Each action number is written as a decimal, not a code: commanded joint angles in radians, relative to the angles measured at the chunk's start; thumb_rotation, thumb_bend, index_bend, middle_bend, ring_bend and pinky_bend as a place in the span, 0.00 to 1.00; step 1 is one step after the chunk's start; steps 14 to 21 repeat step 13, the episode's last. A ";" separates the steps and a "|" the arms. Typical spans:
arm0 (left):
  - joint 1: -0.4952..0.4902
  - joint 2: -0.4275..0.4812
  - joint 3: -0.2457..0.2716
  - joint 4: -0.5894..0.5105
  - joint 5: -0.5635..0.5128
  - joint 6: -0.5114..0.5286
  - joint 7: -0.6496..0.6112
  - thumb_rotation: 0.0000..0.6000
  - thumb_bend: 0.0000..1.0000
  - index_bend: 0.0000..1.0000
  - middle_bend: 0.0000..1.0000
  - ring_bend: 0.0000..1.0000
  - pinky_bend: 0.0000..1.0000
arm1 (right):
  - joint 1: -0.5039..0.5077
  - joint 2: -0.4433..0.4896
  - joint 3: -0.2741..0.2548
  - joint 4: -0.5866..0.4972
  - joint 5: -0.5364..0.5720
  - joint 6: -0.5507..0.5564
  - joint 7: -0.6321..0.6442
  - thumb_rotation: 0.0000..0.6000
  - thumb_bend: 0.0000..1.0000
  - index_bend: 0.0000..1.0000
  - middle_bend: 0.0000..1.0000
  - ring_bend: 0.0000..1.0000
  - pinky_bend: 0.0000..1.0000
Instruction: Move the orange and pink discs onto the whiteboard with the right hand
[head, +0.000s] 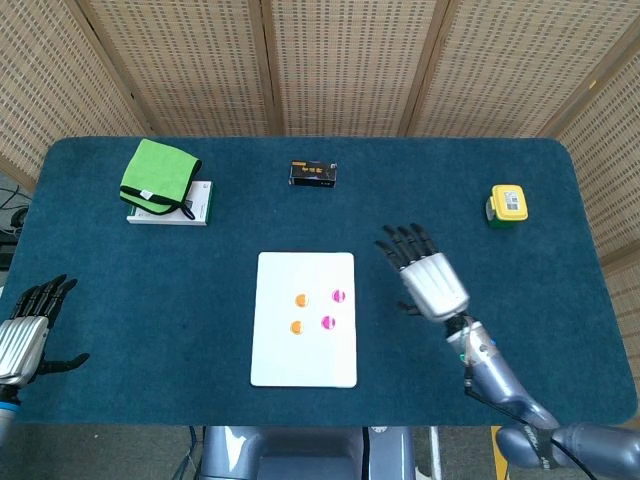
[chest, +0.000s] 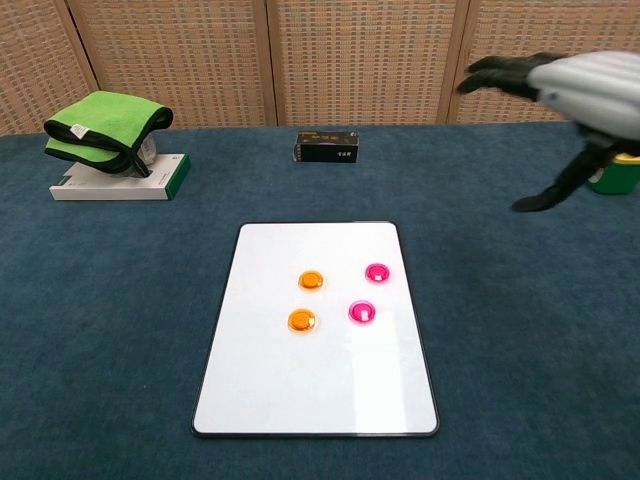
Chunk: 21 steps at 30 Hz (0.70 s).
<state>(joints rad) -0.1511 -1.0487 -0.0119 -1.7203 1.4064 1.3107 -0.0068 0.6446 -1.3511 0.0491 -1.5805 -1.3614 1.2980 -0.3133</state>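
Observation:
The whiteboard (head: 305, 345) (chest: 310, 390) lies flat at the table's middle front. On it sit two orange discs (head: 301, 299) (head: 296, 327) (chest: 311, 281) (chest: 301, 321) and two pink discs (head: 339, 296) (head: 327, 322) (chest: 377, 272) (chest: 362, 312), grouped in a small square. My right hand (head: 426, 275) (chest: 565, 95) hovers raised to the right of the board, fingers spread, holding nothing. My left hand (head: 25, 330) hovers open at the table's left front edge, seen only in the head view.
A green cloth (head: 158, 175) (chest: 105, 130) lies on a white book (head: 198, 208) (chest: 120, 183) at the back left. A small black box (head: 313, 173) (chest: 326, 147) sits at the back middle. A yellow-green container (head: 507, 205) (chest: 610, 168) stands at the right.

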 joint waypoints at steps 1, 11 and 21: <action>0.002 -0.007 -0.001 0.008 0.012 0.011 -0.002 1.00 0.00 0.00 0.00 0.00 0.00 | -0.157 0.071 -0.045 0.130 -0.035 0.135 0.170 1.00 0.00 0.03 0.00 0.00 0.00; 0.013 -0.021 0.000 0.024 0.039 0.049 -0.006 1.00 0.00 0.00 0.00 0.00 0.00 | -0.375 0.075 -0.066 0.190 0.006 0.270 0.380 1.00 0.00 0.00 0.00 0.00 0.00; 0.017 -0.026 -0.002 0.027 0.043 0.061 -0.002 1.00 0.00 0.00 0.00 0.00 0.00 | -0.404 0.075 -0.061 0.190 -0.002 0.303 0.377 1.00 0.00 0.00 0.00 0.00 0.00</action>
